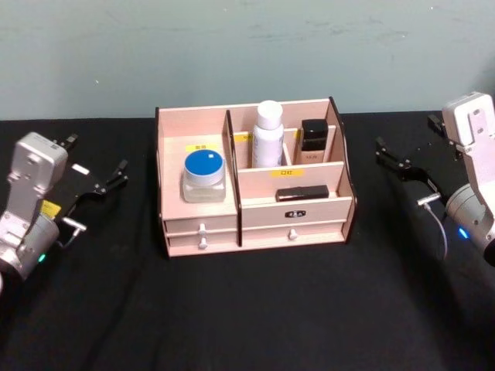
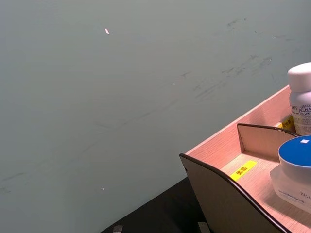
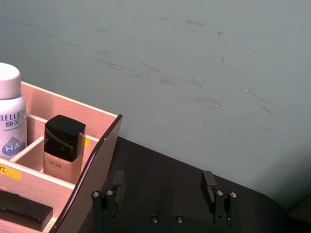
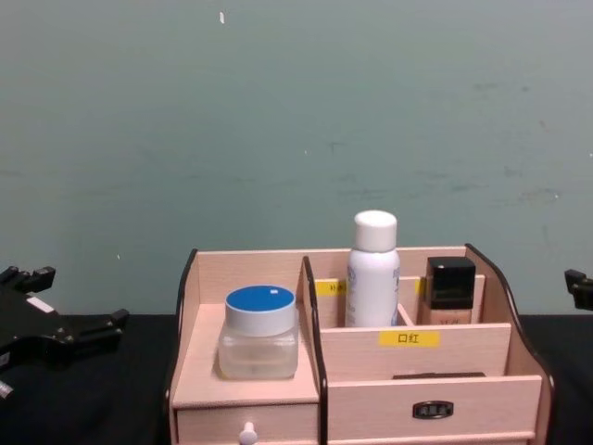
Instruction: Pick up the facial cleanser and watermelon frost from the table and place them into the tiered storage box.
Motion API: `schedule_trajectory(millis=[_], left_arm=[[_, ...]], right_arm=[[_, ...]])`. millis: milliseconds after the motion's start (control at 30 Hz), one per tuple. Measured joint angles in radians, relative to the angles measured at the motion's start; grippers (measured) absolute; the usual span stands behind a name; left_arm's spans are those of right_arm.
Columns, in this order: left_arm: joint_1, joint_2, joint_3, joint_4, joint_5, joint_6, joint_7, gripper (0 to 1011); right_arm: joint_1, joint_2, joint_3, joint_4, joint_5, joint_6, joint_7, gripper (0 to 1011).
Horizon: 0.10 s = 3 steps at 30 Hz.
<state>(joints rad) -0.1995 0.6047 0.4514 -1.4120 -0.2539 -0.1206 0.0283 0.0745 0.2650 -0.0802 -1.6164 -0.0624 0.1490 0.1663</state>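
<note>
The tiered storage box (image 1: 255, 224) sits in the middle of the black table (image 1: 255, 309), toward the back edge, drawers facing the robot. In its wide left compartment stands a clear jar with a blue lid (image 1: 203, 176). Behind the centre divider a tall white bottle (image 1: 268, 135) stands upright in a back compartment, and just beside it, in the next back slot, is a beige bottle with a black cap (image 1: 313, 141). Lower down, in the front right tray, a flat black stick (image 1: 302, 193) lies on its side.

Out at the table's left edge, the left gripper (image 1: 108, 179) hangs with its fingers spread apart, holding nothing. Over at the right edge, well apart from the box, the right gripper (image 1: 402, 166) is also spread wide and empty, as the right wrist view shows.
</note>
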Motion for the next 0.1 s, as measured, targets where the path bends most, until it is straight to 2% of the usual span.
schedule_trajectory(millis=[100], left_arm=[[0.0, 0.0, 0.0, 0.0, 0.0, 0.0, 0.0, 1001]], right_arm=[[0.0, 0.0, 0.0, 0.0, 0.0, 0.0, 0.0, 1000]])
